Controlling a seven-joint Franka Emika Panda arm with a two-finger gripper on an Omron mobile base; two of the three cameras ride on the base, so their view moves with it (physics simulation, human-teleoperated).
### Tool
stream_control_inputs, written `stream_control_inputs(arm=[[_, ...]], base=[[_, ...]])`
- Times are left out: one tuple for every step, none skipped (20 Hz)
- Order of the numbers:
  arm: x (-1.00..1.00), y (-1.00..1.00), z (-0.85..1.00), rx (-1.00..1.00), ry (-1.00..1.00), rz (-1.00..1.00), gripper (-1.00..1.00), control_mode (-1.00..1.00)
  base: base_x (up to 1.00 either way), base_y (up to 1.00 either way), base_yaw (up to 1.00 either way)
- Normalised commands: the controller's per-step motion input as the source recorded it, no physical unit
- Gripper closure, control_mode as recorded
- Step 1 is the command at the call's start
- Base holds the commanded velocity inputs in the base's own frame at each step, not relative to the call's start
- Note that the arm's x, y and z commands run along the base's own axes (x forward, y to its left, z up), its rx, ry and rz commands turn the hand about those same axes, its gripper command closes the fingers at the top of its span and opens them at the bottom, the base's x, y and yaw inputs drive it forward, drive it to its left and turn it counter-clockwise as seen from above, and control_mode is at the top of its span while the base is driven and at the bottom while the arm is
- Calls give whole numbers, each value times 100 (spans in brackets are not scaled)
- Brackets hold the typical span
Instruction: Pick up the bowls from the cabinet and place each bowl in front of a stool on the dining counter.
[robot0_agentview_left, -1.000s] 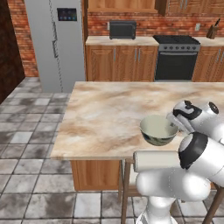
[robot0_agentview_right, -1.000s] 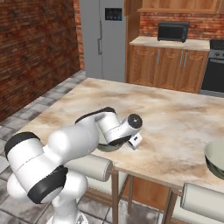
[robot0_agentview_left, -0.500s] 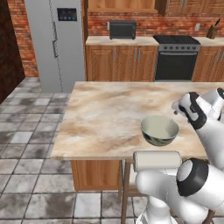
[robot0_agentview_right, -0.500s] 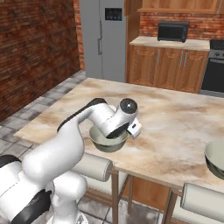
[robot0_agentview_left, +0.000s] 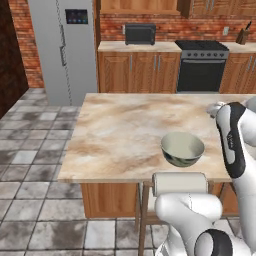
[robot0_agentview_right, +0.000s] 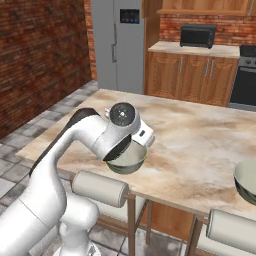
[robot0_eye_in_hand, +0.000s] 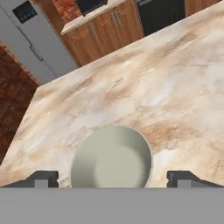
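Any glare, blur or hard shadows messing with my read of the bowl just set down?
Hand view: the bowl sits evenly lit with soft edges and no glare, and the dining counter is slightly blurry. Left base view: a faint soft shadow under the bowl, with a mild sheen inside. Right base view: the arm partly covers the bowl; lighting is flat.

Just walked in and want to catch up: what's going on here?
The white robot arm's gripper hangs open above a round grey-green ceramic bowl that sits on the beige marbled dining counter, near its edge and right in front of a wooden stool with a cream roll cushion. The bowl is not held. A second matching bowl rests farther along the counter, by another stool.
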Motion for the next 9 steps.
stream_control_inputs(arm=[[-56,19,100,-15,-19,0,-100,-100],[-57,11,94,-14,-19,0,-100,-100],[-65,6,89,-14,-21,0,-100,-100],[-71,4,83,-14,-25,0,-100,-100],[-80,0,69,-13,-26,0,-100,-100],[-95,0,49,-9,-27,0,-100,-100],[-100,0,34,-6,-28,0,-100,-100],[-100,-10,21,-1,-24,0,-100,-100],[-100,-14,19,0,-26,0,-100,-100]], base=[[0,0,0],[0,0,0],[0,0,0],[0,0,0],[0,0,0],[0,0,0],[0,0,0],[0,0,0],[0,0,0]])
